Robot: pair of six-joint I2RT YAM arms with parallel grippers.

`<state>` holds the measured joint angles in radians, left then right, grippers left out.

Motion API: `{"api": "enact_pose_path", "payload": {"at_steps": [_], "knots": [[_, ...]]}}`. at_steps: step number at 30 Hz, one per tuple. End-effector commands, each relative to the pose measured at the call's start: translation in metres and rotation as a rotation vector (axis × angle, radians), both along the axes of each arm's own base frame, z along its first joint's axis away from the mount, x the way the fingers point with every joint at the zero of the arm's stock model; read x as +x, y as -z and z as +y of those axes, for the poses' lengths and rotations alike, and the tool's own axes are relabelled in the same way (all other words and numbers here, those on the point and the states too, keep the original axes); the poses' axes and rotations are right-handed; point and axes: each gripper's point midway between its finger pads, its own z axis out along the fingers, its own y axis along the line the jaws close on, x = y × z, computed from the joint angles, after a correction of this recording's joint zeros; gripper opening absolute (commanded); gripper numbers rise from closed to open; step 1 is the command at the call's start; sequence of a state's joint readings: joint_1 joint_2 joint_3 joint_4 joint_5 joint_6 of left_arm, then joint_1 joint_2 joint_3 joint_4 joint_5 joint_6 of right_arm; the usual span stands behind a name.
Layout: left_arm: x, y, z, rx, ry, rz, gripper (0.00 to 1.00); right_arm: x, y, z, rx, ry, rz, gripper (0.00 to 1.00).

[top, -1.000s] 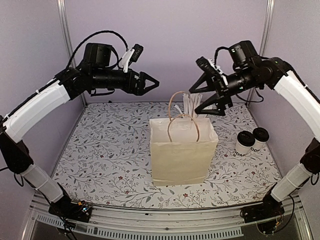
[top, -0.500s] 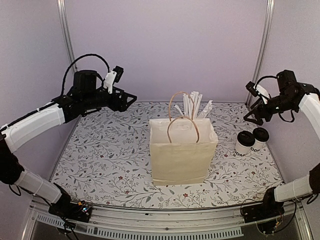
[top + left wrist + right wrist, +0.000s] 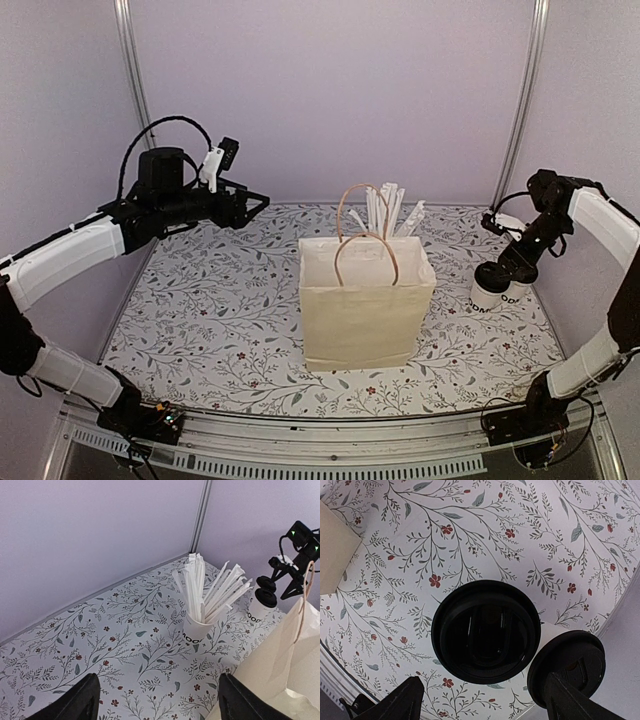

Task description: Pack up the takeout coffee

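1. Top view: the right arm has swung away from above the paper bag (image 3: 365, 305), out to the right edge of the tabletop (image 3: 200, 300) and downward. The right pincer (image 3: 512, 262) now hangs right over the takeout coffee (image 3: 489, 292), which stands near that edge. The left arm has pulled back toward the far left corner, with the left pincer (image 3: 255, 203) held high. I judge the pick is being lined up; nothing is packed yet.

2. Left wrist view: the left pincer (image 3: 157, 705) has its fingers spread wide with nothing between them. Beyond it the cup of straws (image 3: 197, 630) stands by the far edge, with the paper bag close beside it. The takeout coffee (image 3: 259, 607) is farther right under the other arm. This arm is well apart from everything and blocks no path.

3. Right wrist view: the right pincer (image 3: 482, 702) is apart and not touching anything. The black lid (image 3: 486, 630) of the takeout coffee sits centred below it. A second lidded cup (image 3: 567, 660) stands just beside it on the right-edge side. The gap there looks tight for a finger, so the descent probably needs care. Toward the bag there is open tabletop, and the lift to the bag's mouth looks unobstructed.
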<state>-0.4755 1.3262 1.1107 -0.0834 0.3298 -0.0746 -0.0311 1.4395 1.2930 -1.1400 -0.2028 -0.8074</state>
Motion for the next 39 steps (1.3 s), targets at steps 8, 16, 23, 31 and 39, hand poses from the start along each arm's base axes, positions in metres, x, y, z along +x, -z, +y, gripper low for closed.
{"api": "enact_pose_path", "payload": {"at_steps": [8,16,23,31,39], "knots": [[-0.003,-0.007,-0.003,-0.028,0.027,-0.015,0.84,0.007,0.009,-0.009,-0.061,-0.032,0.045,0.90],[-0.004,-0.006,-0.005,-0.029,0.042,-0.011,0.84,0.027,0.000,0.003,0.001,-0.054,0.060,0.90],[-0.003,-0.006,-0.004,-0.021,0.041,-0.013,0.82,0.023,0.018,0.010,0.011,-0.075,0.158,0.95],[-0.005,-0.008,-0.003,-0.025,0.047,-0.017,0.82,0.020,0.028,0.020,-0.005,-0.100,0.181,0.94],[-0.005,-0.007,-0.004,-0.026,0.051,-0.014,0.82,0.018,0.039,0.019,-0.029,-0.097,0.209,0.90]]}}
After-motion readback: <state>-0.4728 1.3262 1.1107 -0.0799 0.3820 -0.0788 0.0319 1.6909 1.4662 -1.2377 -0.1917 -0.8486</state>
